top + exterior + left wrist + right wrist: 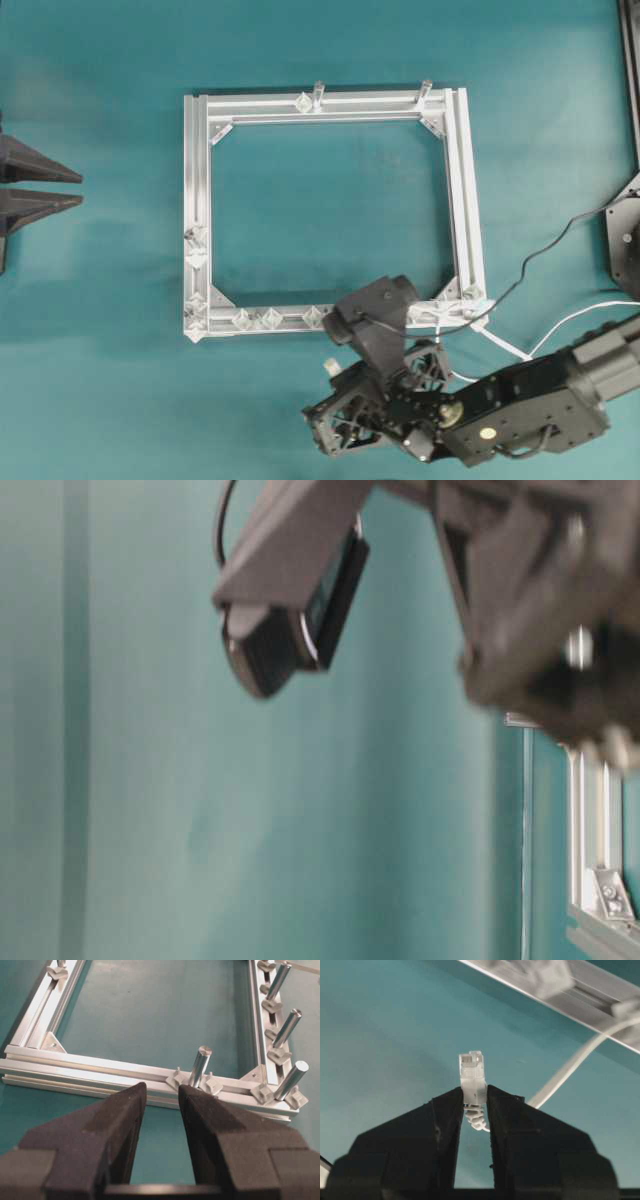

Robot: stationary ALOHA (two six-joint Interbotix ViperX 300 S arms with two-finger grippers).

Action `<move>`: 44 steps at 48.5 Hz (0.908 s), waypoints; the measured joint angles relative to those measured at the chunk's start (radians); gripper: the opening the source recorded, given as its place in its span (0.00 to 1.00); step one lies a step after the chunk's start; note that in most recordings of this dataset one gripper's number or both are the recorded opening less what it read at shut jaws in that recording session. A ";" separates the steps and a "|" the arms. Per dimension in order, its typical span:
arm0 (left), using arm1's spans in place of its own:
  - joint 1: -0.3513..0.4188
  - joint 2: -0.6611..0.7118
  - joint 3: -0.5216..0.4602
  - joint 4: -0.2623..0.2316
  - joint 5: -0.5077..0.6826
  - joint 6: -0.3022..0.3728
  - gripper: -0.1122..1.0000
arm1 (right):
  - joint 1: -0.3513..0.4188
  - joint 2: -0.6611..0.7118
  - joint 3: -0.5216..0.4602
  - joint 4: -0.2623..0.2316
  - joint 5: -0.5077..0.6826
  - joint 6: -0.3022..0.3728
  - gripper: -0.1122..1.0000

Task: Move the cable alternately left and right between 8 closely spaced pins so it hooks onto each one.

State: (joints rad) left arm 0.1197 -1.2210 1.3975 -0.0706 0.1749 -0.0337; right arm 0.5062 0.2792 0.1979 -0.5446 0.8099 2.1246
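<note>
The cable [505, 345] is a thin white cord. It comes in from the right, touches the frame's near right corner and leads under my right arm. Its clear-white plug [472, 1077] stands upright, pinched at its base in my right gripper [474, 1094], which hovers over the mat just in front of the frame's bottom rail [330, 375]. The pins [195, 247] are upright metal posts between whitish diamond studs in close pairs on the left and bottom rails [212, 1085]. My left gripper [78, 189] rests at the far left, open and empty [162, 1094], facing the left rail.
The square silver frame [330, 100] lies on the teal mat, with two grey upright posts [318, 92] on its far rail. Metal posts [200, 1065] rise between stud pairs in the left wrist view. A dark wire [540, 255] runs to the right arm.
</note>
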 measured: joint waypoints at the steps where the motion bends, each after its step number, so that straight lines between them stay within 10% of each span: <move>1: 0.002 -0.002 0.002 0.000 -0.002 0.000 0.43 | -0.002 0.005 -0.008 -0.003 0.000 -0.002 0.27; 44: -0.003 -0.002 0.000 0.000 -0.002 -0.002 0.43 | -0.071 0.063 -0.064 -0.020 -0.087 -0.084 0.27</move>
State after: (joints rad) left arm 0.1166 -1.2226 1.3975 -0.0706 0.1733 -0.0353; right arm 0.4357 0.3421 0.1335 -0.5645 0.7225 2.0402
